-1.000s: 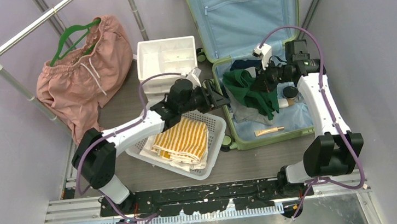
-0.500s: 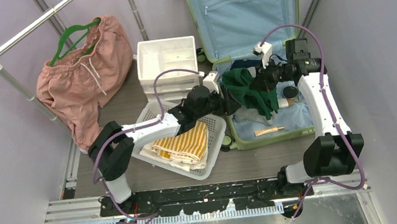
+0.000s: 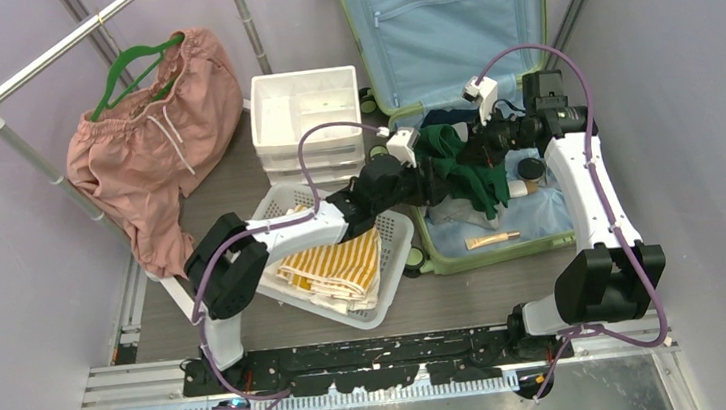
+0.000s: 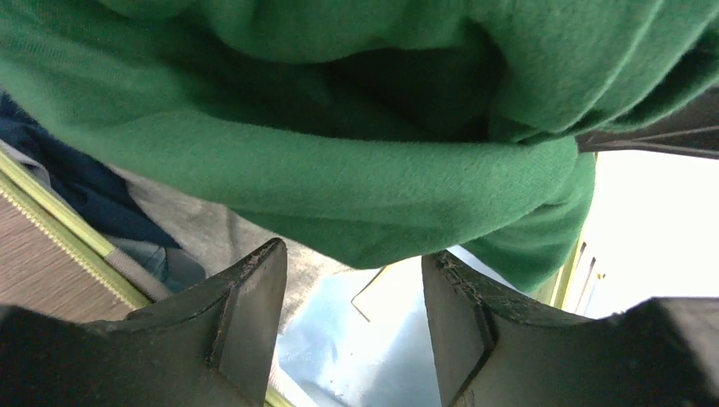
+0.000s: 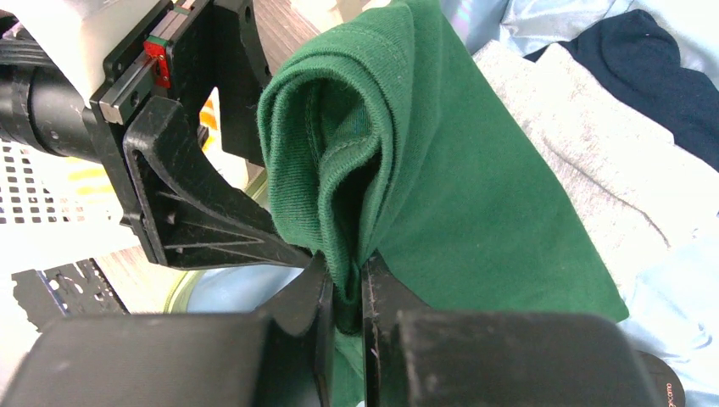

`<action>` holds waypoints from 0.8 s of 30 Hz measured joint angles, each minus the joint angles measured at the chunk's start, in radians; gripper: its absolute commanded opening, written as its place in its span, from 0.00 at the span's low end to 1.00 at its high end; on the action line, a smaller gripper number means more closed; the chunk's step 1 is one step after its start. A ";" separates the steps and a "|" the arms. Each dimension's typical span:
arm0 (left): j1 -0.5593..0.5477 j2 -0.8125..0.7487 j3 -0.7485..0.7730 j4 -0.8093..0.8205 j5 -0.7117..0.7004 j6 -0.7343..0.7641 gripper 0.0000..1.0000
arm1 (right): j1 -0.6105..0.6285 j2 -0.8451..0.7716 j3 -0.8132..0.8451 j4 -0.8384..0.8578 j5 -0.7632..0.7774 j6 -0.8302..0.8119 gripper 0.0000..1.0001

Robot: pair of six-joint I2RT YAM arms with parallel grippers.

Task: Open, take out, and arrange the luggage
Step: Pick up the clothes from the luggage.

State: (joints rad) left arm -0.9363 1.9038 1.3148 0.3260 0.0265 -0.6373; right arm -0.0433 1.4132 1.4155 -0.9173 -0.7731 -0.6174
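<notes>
Left to right, top view:

- Clothes rail (image 3: 43, 57) far left, with a pink garment (image 3: 156, 134) on a green hanger (image 3: 130, 67).
- White drawer unit (image 3: 305, 110) behind a white basket (image 3: 400, 262). A yellow-striped cloth (image 3: 334, 263) lay folded in the basket.
- Left arm reached over the basket toward the case. Left hand (image 4: 352, 263) was open, with its fingers just below a hanging fold of the green garment (image 4: 339, 170) and nothing pinched.
- Right hand (image 5: 343, 288) was clamped on the green garment's bunched edge and held it above the lower shell.
- The luggage (image 3: 442, 27) was open at right rear of the surface, lid propped up toward the back wall and lower shell flat in front of the right arm. A grey garment (image 5: 610, 186), a navy one (image 5: 644, 59), a tube (image 3: 492, 240) and a dark round item (image 3: 532, 167) were in the shell.

Step, as I read it: opening was done and take-out was mid-way, with the green garment lifted and a second grip being set up.

Next move called for:
- Left hand to advance a touch so the fold sat between the fingers, not above them, then close.
- Right hand to hold until that grip was firm. Letting go early would have dropped the cloth back into the shell.
- I couldn't tell whether it was headed for the basket or the rail.
</notes>
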 measured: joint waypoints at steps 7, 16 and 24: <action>-0.006 0.034 0.028 -0.002 -0.030 -0.010 0.06 | 0.000 0.000 0.000 0.000 0.001 -0.002 0.01; -0.004 0.008 0.029 -0.036 -0.023 -0.009 0.00 | 0.002 -0.013 -0.021 -0.021 0.051 -0.092 0.01; 0.014 -0.141 -0.034 -0.065 0.103 -0.111 0.00 | 0.034 -0.060 -0.067 -0.064 0.070 -0.229 0.01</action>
State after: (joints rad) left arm -0.9226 1.7626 1.2804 0.2611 0.1299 -0.7483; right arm -0.0090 1.3533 1.3487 -0.9810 -0.7029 -0.8467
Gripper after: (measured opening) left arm 0.013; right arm 0.155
